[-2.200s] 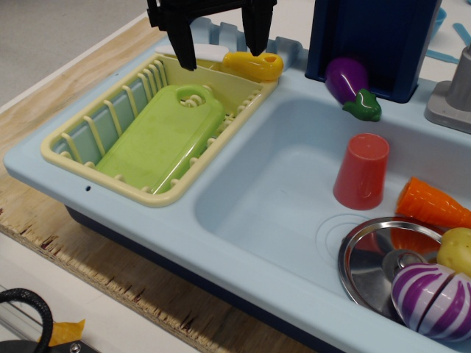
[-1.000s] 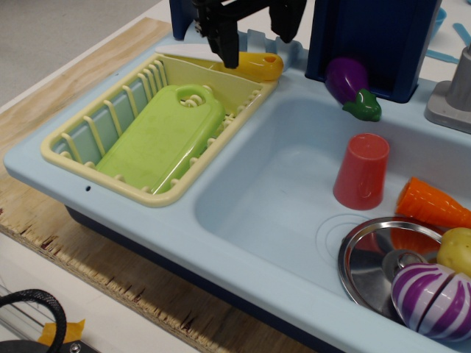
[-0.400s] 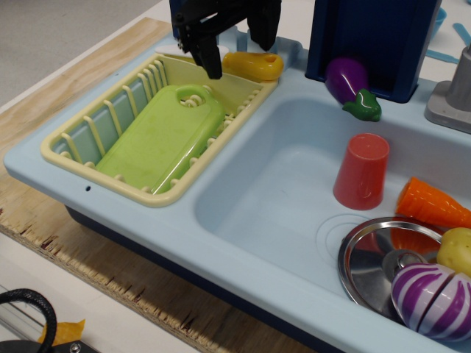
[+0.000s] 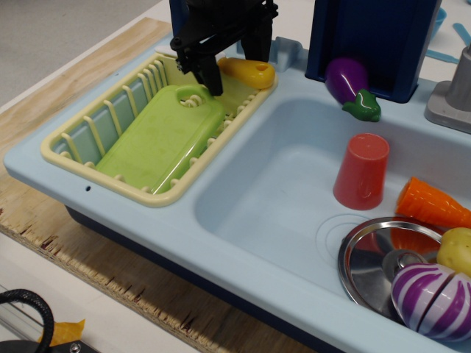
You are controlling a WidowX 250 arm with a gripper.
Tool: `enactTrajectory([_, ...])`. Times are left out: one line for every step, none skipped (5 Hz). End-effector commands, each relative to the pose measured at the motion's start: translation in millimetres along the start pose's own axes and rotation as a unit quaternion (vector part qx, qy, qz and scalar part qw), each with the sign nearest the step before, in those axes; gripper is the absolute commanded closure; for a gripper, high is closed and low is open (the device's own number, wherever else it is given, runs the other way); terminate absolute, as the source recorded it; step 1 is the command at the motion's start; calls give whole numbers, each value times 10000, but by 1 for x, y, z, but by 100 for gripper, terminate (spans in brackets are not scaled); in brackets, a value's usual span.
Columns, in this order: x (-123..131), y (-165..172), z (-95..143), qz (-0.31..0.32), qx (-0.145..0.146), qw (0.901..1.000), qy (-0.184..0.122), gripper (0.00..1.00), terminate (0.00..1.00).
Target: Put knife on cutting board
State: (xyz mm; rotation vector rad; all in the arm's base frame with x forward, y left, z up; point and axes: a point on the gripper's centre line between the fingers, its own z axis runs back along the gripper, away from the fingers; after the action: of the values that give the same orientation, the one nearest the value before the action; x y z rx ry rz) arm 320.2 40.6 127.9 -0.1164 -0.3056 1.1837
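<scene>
Progress: we are judging the knife [image 4: 248, 72] not yet on the cutting board [image 4: 160, 134].
End effector [image 4: 234, 70]: we are seeing it straddling the handle; grip unclear.

Pincer [image 4: 234, 68]: black, reaching straight down from above.
Jaws: spread apart, tips pointing downward.
Near finger [image 4: 210, 72]: lowest part.
</scene>
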Motion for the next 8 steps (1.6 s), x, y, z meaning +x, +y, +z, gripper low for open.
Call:
enactTrajectory([4,1,0,93,-71,9999,-5,100,0])
enactTrajectory([-1,1,13,157,2,9998,-108,100,0])
enactTrajectory([-11,8,28,363,77,9989,-270,100,0])
enactTrajectory([-8,20,38,-215,-50,9995,-230,100,0])
enactTrajectory([-5,35,40,-969,1,9953,96,100,0])
enactTrajectory([1,48,35,-2203,-14,9749,333,100,0])
enactTrajectory([0,58,30,-3254,-15,9447,419,100,0])
enactTrajectory([-6,68,26,-3748,-160,9262,380,100,0])
